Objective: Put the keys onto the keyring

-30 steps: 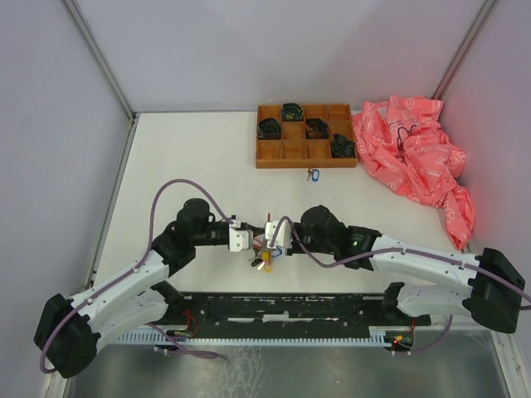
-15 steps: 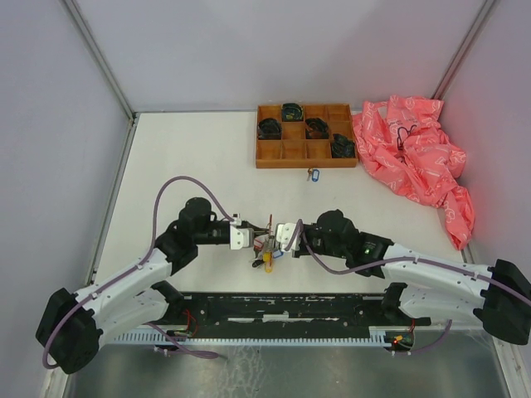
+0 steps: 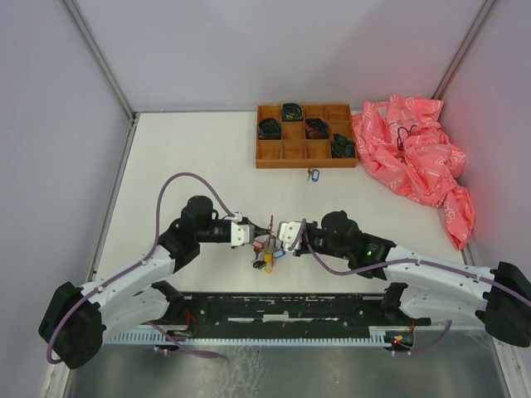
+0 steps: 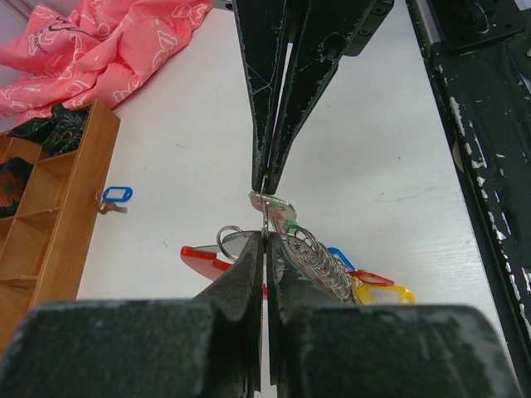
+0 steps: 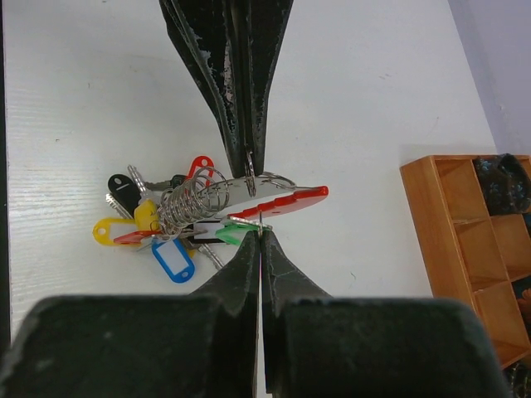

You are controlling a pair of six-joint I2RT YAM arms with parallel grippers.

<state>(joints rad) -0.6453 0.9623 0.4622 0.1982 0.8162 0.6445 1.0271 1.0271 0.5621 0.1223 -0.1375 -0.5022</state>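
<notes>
The keyring bunch [image 3: 265, 249] lies between my two grippers: a coil of silvery rings [image 5: 191, 199], a curved red strap [image 5: 286, 201], and blue [image 5: 174, 259], yellow [image 5: 112, 230] and black [image 5: 123, 186] tags. My left gripper [image 3: 264, 228] is shut on a thin silvery ring [image 5: 250, 184] of the bunch; its tips [image 4: 264, 236] pinch the wire edge-on. My right gripper [image 3: 276, 231] faces it tip to tip, and its tips [image 5: 260, 235] are shut on the small ring of a green-tagged key [image 5: 236, 232]. A loose blue-tagged key [image 3: 313, 174] lies by the tray.
A brown wooden compartment tray [image 3: 304, 157] with dark coiled items stands at the back. A crumpled pink bag [image 3: 415, 157] lies at the back right. The black rail [image 3: 282, 307] runs along the near edge.
The right gripper has risen a little and the left gripper has stayed nearly in place. Both stay shut, tip to tip over the bunch.
</notes>
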